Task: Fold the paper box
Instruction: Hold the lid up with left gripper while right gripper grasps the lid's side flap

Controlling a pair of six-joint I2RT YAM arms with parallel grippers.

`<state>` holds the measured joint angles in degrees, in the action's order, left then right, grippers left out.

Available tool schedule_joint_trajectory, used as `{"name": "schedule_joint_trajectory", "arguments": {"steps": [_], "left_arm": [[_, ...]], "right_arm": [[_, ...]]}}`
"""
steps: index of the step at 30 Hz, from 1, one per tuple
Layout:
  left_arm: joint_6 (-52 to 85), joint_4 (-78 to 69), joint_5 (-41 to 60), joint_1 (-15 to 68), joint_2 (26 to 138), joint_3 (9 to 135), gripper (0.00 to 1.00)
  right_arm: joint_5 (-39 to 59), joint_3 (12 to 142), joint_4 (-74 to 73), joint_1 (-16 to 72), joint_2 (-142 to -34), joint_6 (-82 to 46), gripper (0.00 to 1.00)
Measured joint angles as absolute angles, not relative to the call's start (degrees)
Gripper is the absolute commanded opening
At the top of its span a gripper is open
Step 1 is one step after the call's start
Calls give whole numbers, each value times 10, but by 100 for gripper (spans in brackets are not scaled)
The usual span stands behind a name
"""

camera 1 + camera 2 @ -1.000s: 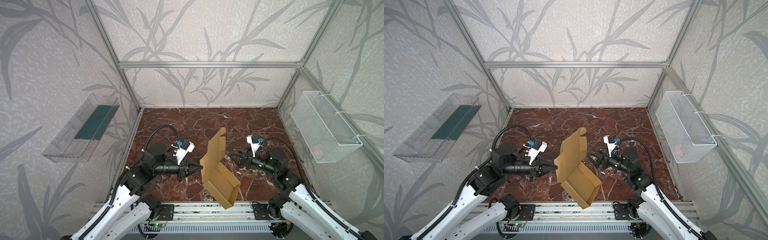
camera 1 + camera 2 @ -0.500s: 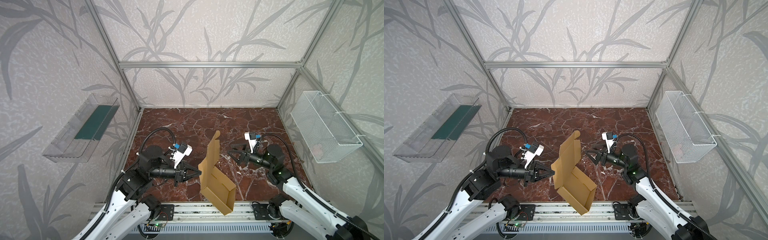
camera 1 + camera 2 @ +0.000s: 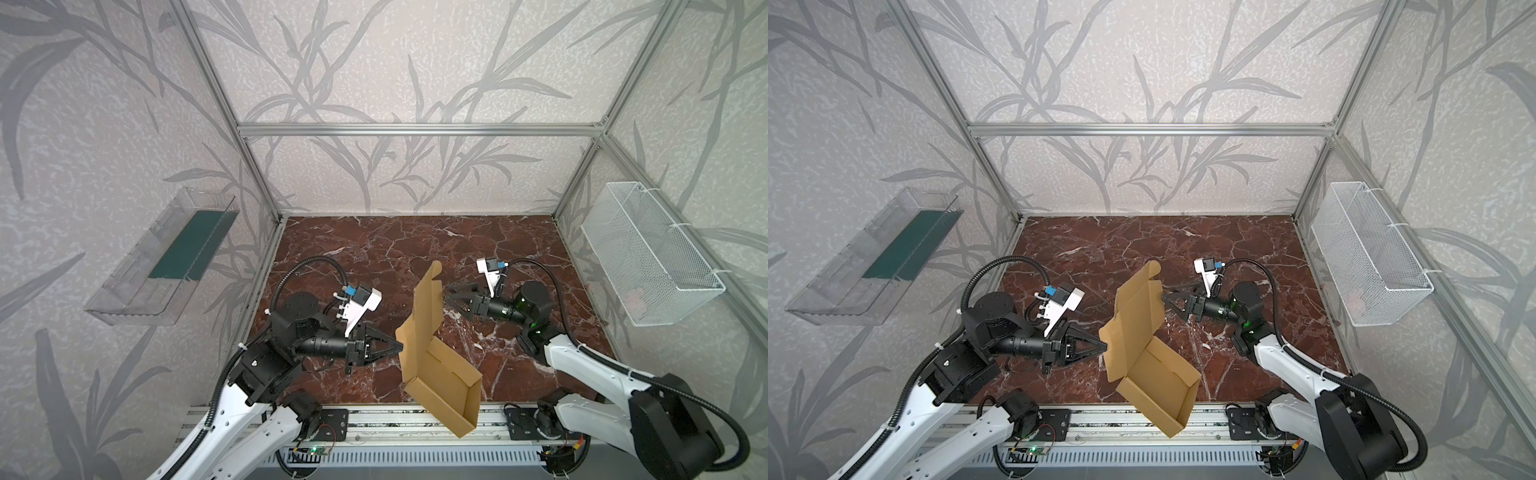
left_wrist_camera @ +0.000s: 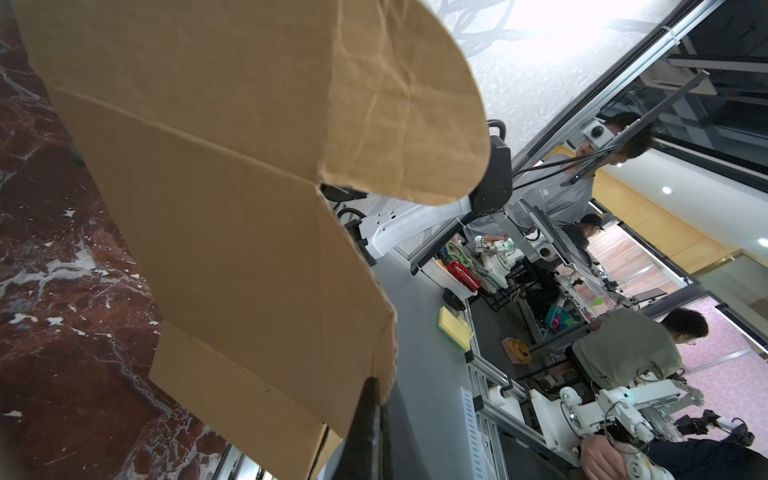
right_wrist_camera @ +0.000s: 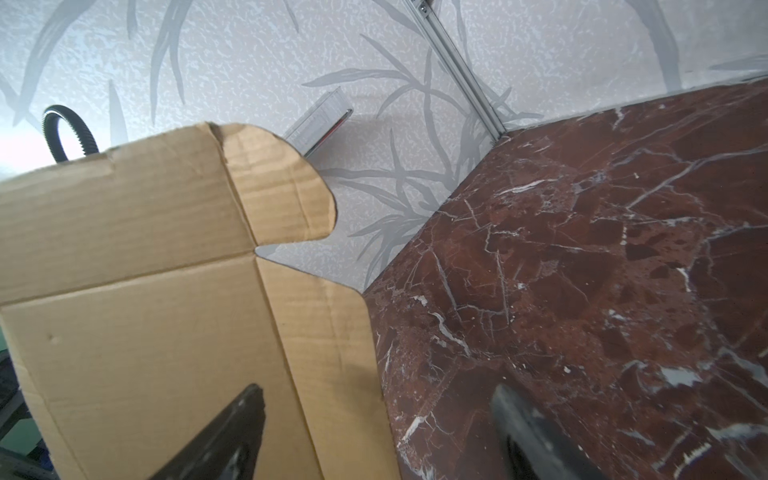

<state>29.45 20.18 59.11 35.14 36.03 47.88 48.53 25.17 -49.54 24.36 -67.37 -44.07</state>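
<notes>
Left gripper (image 3: 398, 346), clamped on the paper box (image 3: 440, 374) at nine o'clock, may lose it if the spread right gripper (image 3: 449, 296) shoves.

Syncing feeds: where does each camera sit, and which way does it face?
Top views: high behind the arms, looking down on the marble table, the paper box, left gripper and right gripper.
Left wrist: on the left arm, along the left gripper, shut on the box's edge.
Right wrist: on the right arm, past the open right gripper toward the box.
All share the box.
</notes>
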Motion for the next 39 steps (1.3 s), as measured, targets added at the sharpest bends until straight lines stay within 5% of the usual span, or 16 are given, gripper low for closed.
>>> {"name": "schedule_joint_trajectory", "arguments": {"steps": [14, 22, 39], "left_arm": [[309, 185, 601, 351, 361, 478, 0], [295, 202, 601, 351, 361, 479, 0], [203, 315, 543, 351, 356, 489, 0]], "right_arm": [[541, 258, -629, 282, -733, -491, 73], [560, 258, -653, 284, -723, -509, 44], [417, 257, -266, 284, -502, -307, 10]]}}
